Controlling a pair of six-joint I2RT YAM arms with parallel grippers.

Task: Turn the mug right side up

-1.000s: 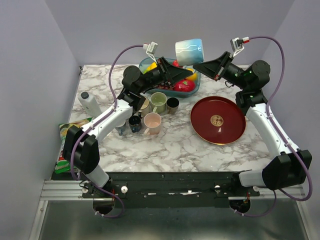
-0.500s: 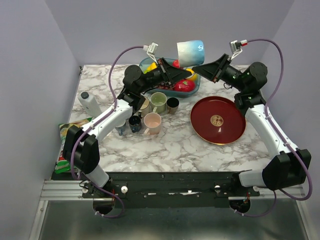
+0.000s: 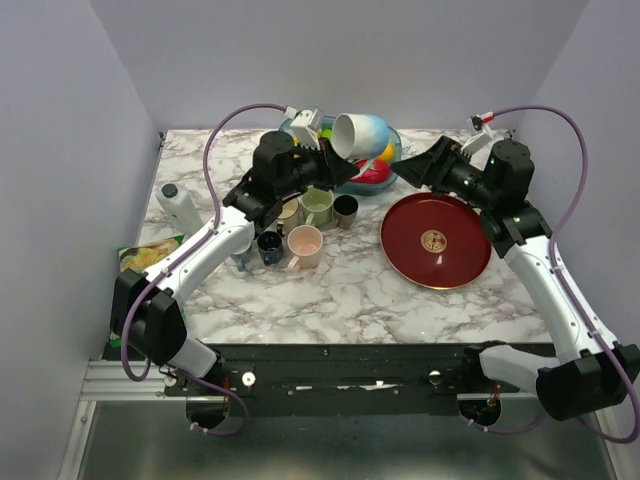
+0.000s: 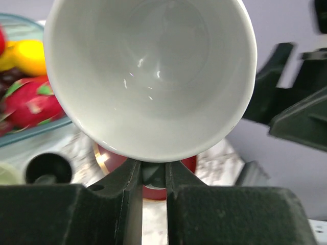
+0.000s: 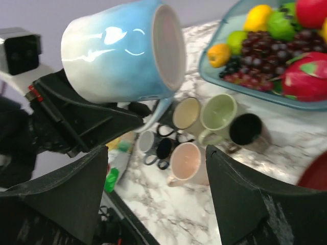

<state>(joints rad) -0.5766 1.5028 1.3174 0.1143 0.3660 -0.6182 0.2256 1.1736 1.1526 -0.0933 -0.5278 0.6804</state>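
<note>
Left jaws pinch the mug [image 3: 358, 132] by its handle, sideways just above them; right jaws gape empty. Roll the wrist slowly, rim upward, with a firm grip.

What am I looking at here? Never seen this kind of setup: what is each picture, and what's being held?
It is a robot: two white-and-black arms bolted at the near edge of a marble table. The top picture looks down from above and behind, with the left arm on the left and the right arm on the right. The other two pictures come from a camera on each wrist.

On the table are a red plate, a fruit bowl, a cluster of cups and a white bottle.

The left arm's jaws are shut on a blue-and-white mug, held in the air and tipped over, its mouth toward that wrist's camera. The right arm's jaws are open and empty, near the mug.
</note>
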